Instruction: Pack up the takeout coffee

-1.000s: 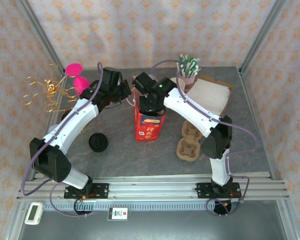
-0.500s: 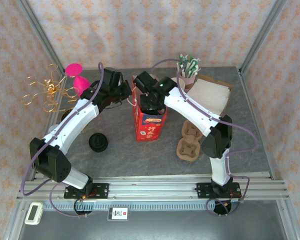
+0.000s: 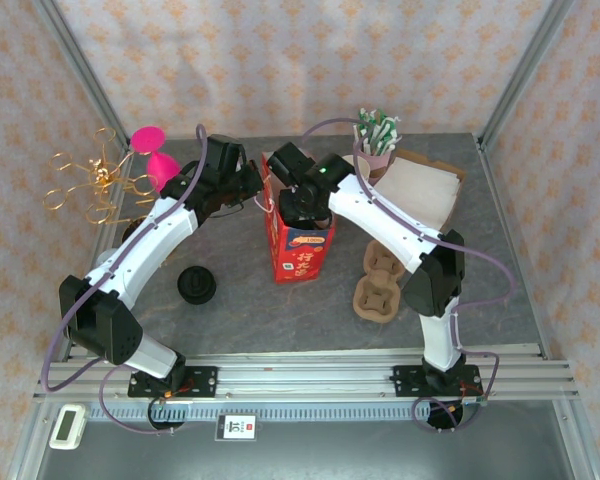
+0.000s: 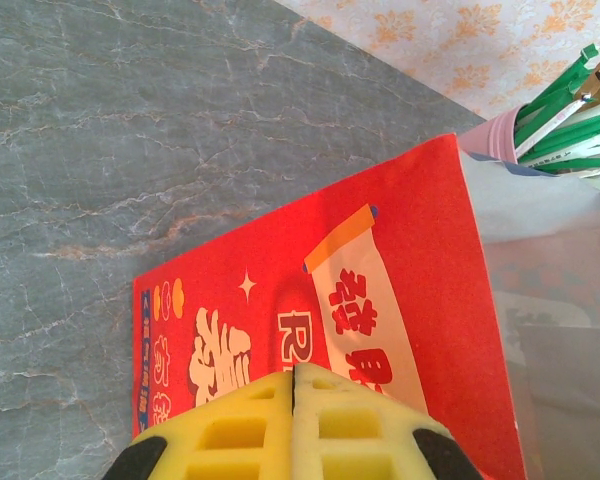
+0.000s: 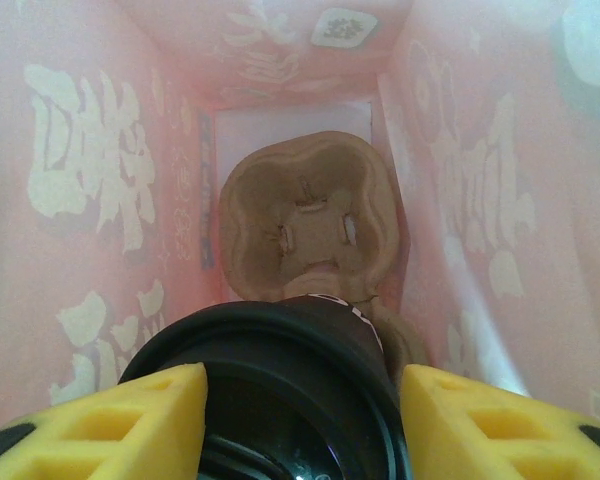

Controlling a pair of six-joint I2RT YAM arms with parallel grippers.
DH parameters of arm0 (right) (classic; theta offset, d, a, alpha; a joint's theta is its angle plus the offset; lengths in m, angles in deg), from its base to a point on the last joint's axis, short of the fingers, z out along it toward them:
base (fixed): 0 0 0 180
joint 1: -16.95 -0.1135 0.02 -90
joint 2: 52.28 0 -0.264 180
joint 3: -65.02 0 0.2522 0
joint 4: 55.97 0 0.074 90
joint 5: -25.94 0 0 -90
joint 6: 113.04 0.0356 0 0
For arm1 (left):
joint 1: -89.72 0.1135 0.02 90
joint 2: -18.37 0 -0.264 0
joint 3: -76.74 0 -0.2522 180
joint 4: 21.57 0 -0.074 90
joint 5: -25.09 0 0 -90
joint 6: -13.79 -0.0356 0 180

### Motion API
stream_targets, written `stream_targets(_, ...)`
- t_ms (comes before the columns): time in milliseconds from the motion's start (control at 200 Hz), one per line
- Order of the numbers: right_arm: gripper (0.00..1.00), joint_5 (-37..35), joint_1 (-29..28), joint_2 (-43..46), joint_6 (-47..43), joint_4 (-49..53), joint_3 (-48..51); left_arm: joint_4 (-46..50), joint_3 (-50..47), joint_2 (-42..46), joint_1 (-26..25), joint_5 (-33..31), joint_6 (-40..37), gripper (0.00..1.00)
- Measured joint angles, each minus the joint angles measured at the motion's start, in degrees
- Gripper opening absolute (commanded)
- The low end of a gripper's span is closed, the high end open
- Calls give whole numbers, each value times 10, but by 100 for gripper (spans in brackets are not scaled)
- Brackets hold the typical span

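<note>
A red paper bag (image 3: 301, 256) with white lettering stands upright mid-table. My left gripper (image 3: 254, 184) is shut by its left side; in the left wrist view the yellow pads (image 4: 250, 430) press together over the bag's printed side (image 4: 400, 300). My right gripper (image 3: 298, 206) reaches down into the bag's mouth. In the right wrist view it (image 5: 300, 420) is half open around a black coffee cup (image 5: 280, 390), one pad on each side. Below the cup, a brown cardboard cup carrier (image 5: 305, 225) lies on the bag's floor.
A black lid (image 3: 196, 286) lies left of the bag. One brown two-cup carrier sits to its right. A cup of green-and-white straws (image 3: 377, 140) and a flat brown bag (image 3: 420, 190) are at the back right. A pink object (image 3: 155, 150) and a gold wire stand (image 3: 90, 180) are at the back left.
The right gripper has opened a little in the bag around the cup. The bag's top has shifted slightly right. The left arm has barely moved.
</note>
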Motion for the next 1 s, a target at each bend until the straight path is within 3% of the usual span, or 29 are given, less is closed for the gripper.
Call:
stream_targets(616, 60, 10, -1, 4, 2, 24, -31, 0, 0, 0, 0, -4, 0, 0)
stream_targets(1001, 55, 10, -3, 5, 5, 40, -72, 10, -1, 0, 0, -16, 0, 0)
